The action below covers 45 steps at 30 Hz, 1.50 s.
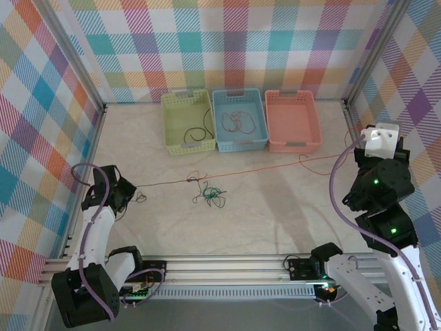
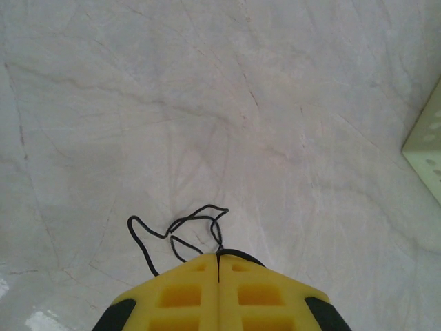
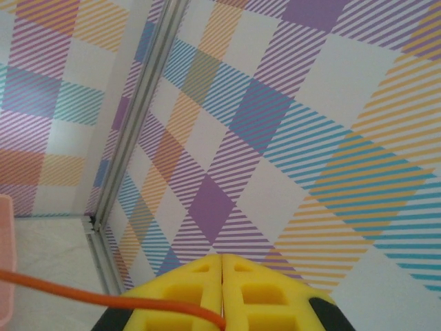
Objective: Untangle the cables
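Note:
A taut line of black and then red cable (image 1: pixel 275 165) runs across the table from the left arm up to the right arm. My right gripper (image 3: pixel 222 256) is raised near the right wall (image 3: pixel 289 124) and is shut on that orange-red cable (image 3: pixel 103 298), which enters the seam between its yellow fingers. My left gripper (image 2: pixel 219 254) sits low over the table at the left, shut on a thin black cable (image 2: pixel 180 224) that loops out from its tips. A small tangle of green and black cables (image 1: pixel 209 195) lies mid-table between the arms.
Three baskets stand at the back: a green basket (image 1: pixel 172 121) holding a black cable, a blue basket (image 1: pixel 219 121) holding a red cable, and a pink basket (image 1: pixel 293 141). The green basket's corner (image 2: pixel 424 148) is at the left wrist view's right edge. Checked walls enclose the table.

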Motion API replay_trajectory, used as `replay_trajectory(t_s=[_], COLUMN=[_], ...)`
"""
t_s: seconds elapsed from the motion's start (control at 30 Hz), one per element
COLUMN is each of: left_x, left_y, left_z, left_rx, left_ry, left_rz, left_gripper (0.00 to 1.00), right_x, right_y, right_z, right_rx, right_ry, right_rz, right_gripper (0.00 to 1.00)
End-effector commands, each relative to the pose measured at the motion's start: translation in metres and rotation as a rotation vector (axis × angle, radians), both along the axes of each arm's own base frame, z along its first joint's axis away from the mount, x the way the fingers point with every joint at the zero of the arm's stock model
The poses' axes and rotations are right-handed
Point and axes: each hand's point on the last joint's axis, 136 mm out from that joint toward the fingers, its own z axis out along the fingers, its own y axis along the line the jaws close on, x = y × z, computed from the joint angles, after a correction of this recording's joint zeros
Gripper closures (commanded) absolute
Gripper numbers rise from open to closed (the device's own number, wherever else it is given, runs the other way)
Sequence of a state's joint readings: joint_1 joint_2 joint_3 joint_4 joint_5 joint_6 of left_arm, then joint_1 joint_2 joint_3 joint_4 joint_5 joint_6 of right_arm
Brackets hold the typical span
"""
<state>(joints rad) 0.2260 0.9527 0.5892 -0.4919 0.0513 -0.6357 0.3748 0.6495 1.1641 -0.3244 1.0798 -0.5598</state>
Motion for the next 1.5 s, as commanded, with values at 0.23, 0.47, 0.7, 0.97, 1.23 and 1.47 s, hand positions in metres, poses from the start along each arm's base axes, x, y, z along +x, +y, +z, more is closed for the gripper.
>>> replay_trajectory(t_s=[0.23, 0.47, 0.7, 0.97, 1.23, 1.47], left_x=[0.011, 0.013, 0.008, -0.001, -0.006, -0.007], left_y=[-0.02, -0.051, -0.079, -0.098, -0.107, -0.121], left_z=[0.036, 0.089, 0.131, 0.167, 0.188, 0.216], left_rx=[-0.073, -0.106, -0.137, -0.172, -0.177, -0.203], left_ry=[-0.188, -0.361, -0.452, -0.525, -0.563, -0.628], left_rz=[-0.078, -0.211, -0.339, -0.442, -0.503, -0.589], left_gripper=[1.0, 1.0, 1.0, 1.0, 1.0, 1.0], right_x=[0.023, 0.035, 0.04, 0.031, 0.036, 0.039], right_y=[0.04, 0.08, 0.097, 0.162, 0.246, 0.32], right_z=[-0.084, -0.159, -0.181, -0.165, -0.203, -0.241], right_rx=[0.278, 0.475, 0.53, 0.597, 0.763, 0.665], right_ry=[0.159, 0.286, 0.336, 0.311, 0.569, 0.761], right_rz=[0.224, 0.378, 0.443, 0.853, 1.219, 1.496], right_gripper=[0.98, 0.82, 0.37, 0.34, 0.45, 0.47])
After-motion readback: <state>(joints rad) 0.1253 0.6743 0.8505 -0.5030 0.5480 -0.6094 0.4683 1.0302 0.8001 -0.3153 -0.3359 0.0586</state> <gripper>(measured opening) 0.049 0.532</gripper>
